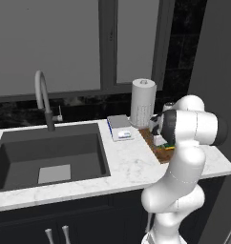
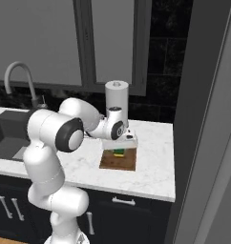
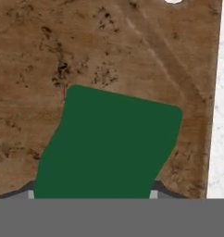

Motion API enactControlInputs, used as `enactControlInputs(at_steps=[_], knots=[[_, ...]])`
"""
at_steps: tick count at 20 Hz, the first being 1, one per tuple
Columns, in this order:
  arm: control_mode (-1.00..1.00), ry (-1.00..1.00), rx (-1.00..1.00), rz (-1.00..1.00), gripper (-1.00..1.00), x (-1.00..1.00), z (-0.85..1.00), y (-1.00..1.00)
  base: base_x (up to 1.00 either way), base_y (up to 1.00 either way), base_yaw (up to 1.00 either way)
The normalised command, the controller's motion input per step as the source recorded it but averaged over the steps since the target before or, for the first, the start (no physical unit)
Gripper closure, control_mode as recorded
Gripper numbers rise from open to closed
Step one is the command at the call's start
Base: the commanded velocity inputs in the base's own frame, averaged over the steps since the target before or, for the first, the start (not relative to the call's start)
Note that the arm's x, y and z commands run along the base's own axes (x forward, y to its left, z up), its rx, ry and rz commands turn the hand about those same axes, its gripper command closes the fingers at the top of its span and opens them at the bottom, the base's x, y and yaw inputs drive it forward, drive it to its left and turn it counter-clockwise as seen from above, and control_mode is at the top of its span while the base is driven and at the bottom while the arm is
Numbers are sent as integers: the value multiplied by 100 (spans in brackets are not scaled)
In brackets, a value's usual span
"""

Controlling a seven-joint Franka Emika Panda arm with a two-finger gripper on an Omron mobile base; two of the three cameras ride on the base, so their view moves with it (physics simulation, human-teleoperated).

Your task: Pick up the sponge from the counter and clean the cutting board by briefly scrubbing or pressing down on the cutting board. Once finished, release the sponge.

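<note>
The jaws pinch the small green-topped yellow sponge (image 3: 109,143) over the brown wooden cutting board (image 3: 49,55). Pickup looks done. Scrubbing seems underway or about to start; release remains.

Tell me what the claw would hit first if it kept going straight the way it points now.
The claw points down, shut on the sponge, so the sponge would press first onto the cutting board directly beneath. Whether the sponge already touches the wood can't be told from these views.

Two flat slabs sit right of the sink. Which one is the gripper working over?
The brown wooden cutting board, with the sponge on it under the gripper; the grey-and-blue scale lies nearer the sink.
</note>
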Motion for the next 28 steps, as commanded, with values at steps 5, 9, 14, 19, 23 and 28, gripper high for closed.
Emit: enactControlInputs(at_steps=[5,9,14,19,23,28], knots=[[-100,-1,0,0,100,20,-13,-63,0,0,0],[-100,-5,0,0,100,18,-21,-35,0,0,0],[-100,0,0,0,100,-22,-66,0,0,0,0],[-100,0,0,0,100,-62,-61,40,0,0,0],[-100,-1,0,0,100,-67,-41,96,0,0,0],[-100,-1,0,-1,100,-27,-30,100,0,0,0]])
